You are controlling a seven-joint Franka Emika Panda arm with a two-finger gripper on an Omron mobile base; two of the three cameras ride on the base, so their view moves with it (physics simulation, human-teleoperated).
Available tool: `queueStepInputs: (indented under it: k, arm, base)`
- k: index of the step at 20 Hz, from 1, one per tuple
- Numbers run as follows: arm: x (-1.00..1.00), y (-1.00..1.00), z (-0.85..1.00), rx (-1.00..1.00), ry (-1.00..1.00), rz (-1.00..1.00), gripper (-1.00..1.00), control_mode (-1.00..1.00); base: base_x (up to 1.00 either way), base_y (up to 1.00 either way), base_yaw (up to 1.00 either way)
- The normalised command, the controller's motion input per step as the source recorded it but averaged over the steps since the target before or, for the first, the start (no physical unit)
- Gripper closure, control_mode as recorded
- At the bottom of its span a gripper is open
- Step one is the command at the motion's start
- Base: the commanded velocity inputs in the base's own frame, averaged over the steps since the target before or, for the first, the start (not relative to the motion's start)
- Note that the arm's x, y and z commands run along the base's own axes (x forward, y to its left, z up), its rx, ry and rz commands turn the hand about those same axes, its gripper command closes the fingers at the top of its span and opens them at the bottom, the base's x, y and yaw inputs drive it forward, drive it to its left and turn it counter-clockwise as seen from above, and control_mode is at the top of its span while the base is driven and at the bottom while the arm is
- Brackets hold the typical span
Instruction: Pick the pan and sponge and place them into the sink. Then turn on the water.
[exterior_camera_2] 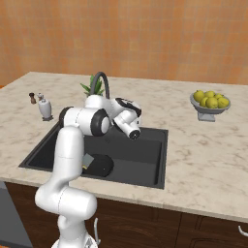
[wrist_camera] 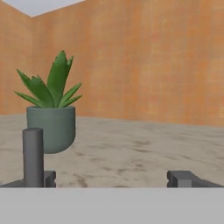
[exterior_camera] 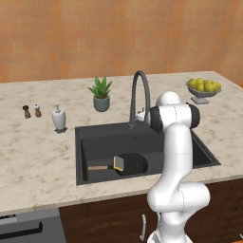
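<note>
1. The pan (exterior_camera: 129,163) lies in the sink (exterior_camera: 95,135) at 7 o'clock of the basin, and the sponge (exterior_camera: 118,163) rests on its rim beside the wooden handle; both placements look finished.
2. Your gripper (wrist_camera: 112,178) hangs empty, fingers spread wide, levelled beside the faucet (exterior_camera: 140,97), probably to work its lever.
3. The potted plant (wrist_camera: 51,111) stands at 10 o'clock ahead of the hand; no water runs.
</note>
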Motion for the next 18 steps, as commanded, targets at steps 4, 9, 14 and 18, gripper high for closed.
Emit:
queueStepInputs:
  k: [4, 9, 14, 18]
  arm:
    - [-0.03, -0.69, 0.00, 0.00, 0.00, 0.00, -1.00, -1.00]
    - [0.00, -0.91, 0.00, 0.00, 0.00, 0.00, -1.00, -1.00]
    - [0.00, -1.00, 0.00, 0.05, 0.00, 0.00, -1.00, -1.00]
    - [0.00, -1.00, -0.04, 0.09, 0.03, 0.00, -1.00, -1.00]
  base:
    - [0.00, 0.00, 0.00]
    - [0.00, 0.00, 0.00]
    - [0.00, 0.00, 0.00]
    - [0.00, 0.00, 0.00]
